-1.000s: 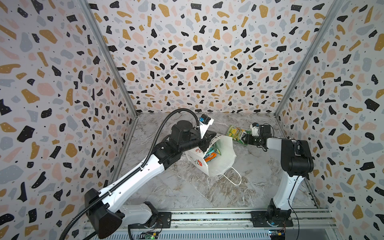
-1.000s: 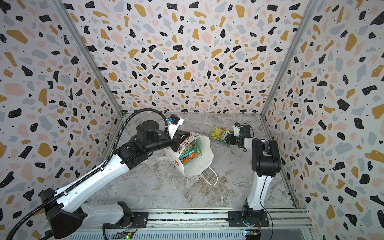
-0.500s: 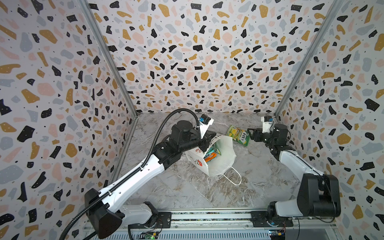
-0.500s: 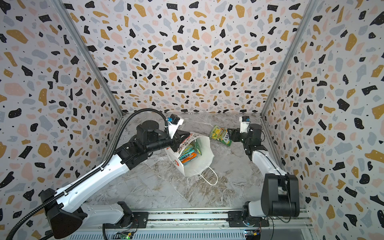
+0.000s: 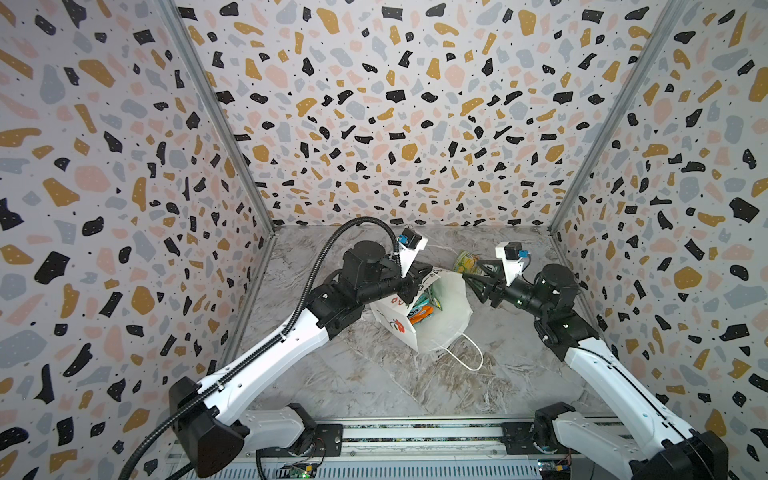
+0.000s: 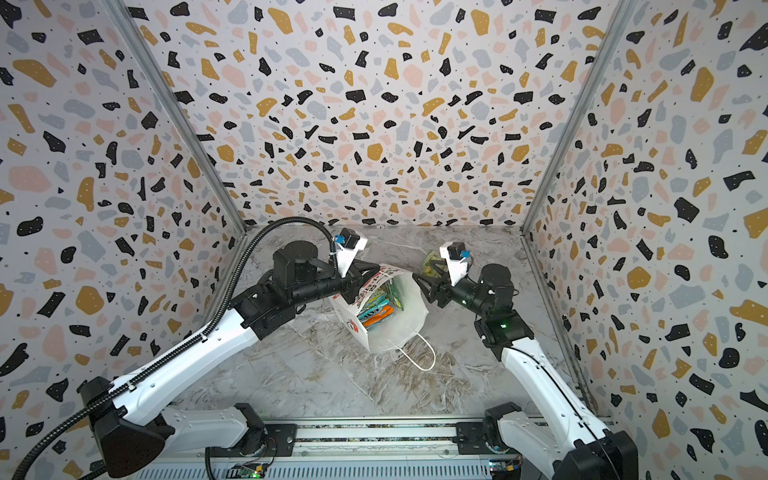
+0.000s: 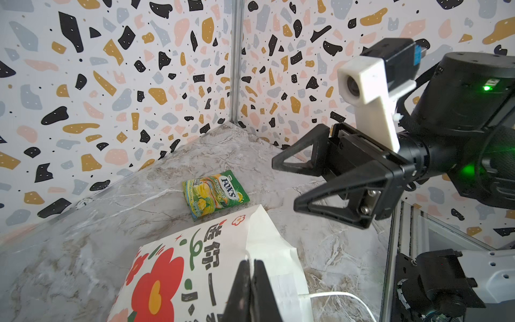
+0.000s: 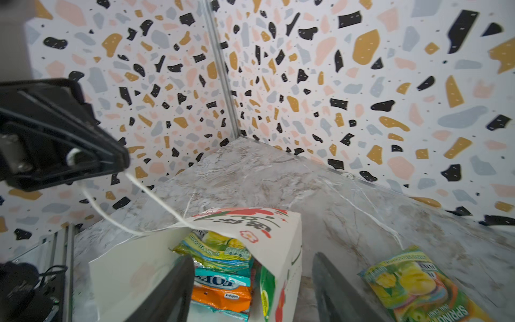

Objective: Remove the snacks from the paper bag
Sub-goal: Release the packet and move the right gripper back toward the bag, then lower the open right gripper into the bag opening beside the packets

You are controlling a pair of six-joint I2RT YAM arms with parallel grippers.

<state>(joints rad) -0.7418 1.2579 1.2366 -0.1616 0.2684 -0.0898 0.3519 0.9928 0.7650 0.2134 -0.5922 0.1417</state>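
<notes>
Terrazzo-print walls enclose a marbled worktop. The paper bag leans mid-worktop, mouth open, its far-left cord handle pinched in the closed left jaws. Green-yellow, teal and orange snacks sit inside. One green-yellow pouch lies flat just beyond the bag, far right. The right jaws hang wide, empty, beside the bag's mouth.

Stereo overhead, wrist views close (sharing bag)

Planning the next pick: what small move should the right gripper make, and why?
Probably ease the open, empty right gripper into the mouth of the paper bag: the left gripper holds its handle, pouches sit inside, one green-yellow pouch lies outside.
</notes>
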